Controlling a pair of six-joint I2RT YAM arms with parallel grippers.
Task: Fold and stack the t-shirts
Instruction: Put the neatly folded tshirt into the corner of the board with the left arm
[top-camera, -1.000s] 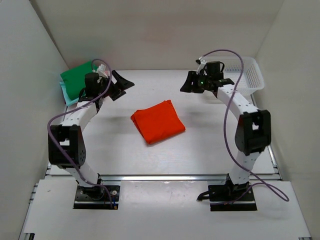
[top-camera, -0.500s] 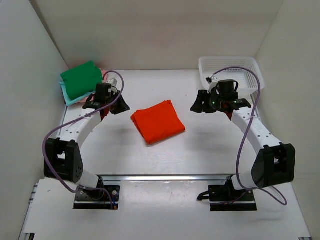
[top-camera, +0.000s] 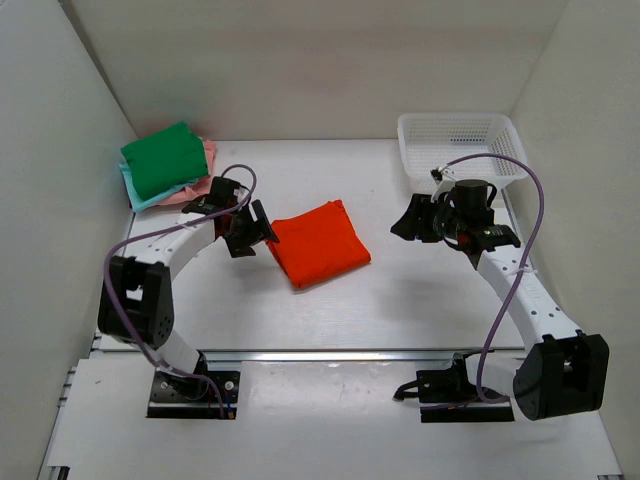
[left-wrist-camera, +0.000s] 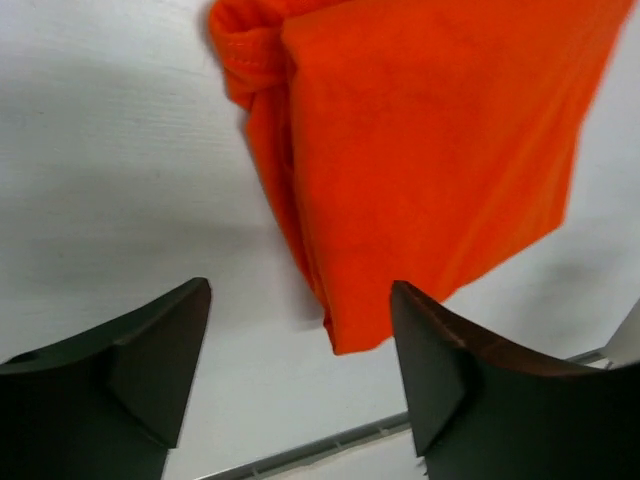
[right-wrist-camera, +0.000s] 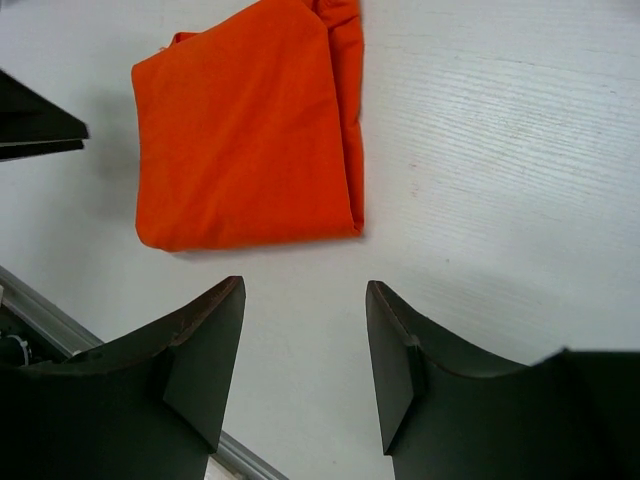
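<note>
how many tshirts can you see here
4. The orange t-shirt lies folded mid-table; at the far left the green t-shirt lies on top, the pink t-shirt and light teal t-shirt peeking out beneath. Others may be hidden.

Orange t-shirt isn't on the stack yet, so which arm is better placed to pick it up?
Likely left. The left gripper is open beside the orange t-shirt; the right gripper hangs farther off, and the folded stack lies on the left.

A folded orange t-shirt (right-wrist-camera: 245, 130) lies flat on the white desk (right-wrist-camera: 500, 150), its thick folded edge running along its right side. The right tool (right-wrist-camera: 303, 290) hangs above the desk with its two dark fingers partly open and nothing between them, the shirt's near edge just beyond their tips. A metal rail (right-wrist-camera: 40, 300) crosses the lower left corner.
</note>
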